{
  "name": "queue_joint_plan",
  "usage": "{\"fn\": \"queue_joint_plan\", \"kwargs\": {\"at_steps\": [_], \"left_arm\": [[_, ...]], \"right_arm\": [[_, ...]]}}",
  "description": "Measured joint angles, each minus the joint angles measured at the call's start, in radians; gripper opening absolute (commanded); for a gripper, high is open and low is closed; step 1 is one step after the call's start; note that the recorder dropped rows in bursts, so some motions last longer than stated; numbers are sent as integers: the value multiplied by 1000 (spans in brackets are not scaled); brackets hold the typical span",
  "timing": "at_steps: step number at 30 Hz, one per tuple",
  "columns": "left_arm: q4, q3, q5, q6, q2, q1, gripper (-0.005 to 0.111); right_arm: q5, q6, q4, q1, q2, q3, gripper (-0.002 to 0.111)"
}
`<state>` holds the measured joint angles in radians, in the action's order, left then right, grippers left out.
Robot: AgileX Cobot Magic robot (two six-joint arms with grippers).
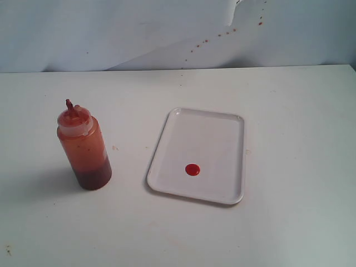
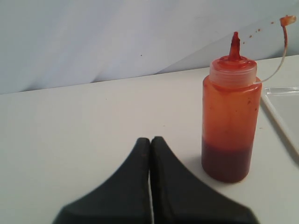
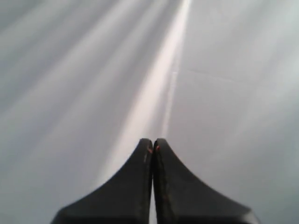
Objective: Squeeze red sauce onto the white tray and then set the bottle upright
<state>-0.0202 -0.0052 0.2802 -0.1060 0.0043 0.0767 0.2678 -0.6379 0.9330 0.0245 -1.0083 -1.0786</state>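
Left on the counter (image 1: 289, 233), the bottle (image 1: 83, 150) stands upright, apart from the red sauce (image 1: 192, 169) on the white tray (image 1: 222, 128). Left wrist view: the left claw (image 2: 150, 141), closed and empty, sits near the uncapped bottle; a careless swing could topple it. Right wrist view: the right claw (image 3: 153, 142), closed, empty.

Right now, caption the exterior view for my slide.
The bottle stands upright beside the white tray, which holds one round blob of red sauce.
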Motion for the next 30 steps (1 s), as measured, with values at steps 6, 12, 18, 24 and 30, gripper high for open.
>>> {"fn": "queue_joint_plan", "kwargs": {"at_steps": [6,12,18,24,30], "left_arm": [[0,0,0,0,0,0,0],[0,0,0,0,0,0,0],[0,0,0,0,0,0,0],[1,0,0,0,0,0,0],[1,0,0,0,0,0,0]], "right_arm": [[-73,0,0,-189,139,0,0],[-135,0,0,-216,271,0,0],[-135,0,0,-216,375,0,0],[-136,0,0,-216,437,0,0],[-136,0,0,-216,484,0,0]]}}
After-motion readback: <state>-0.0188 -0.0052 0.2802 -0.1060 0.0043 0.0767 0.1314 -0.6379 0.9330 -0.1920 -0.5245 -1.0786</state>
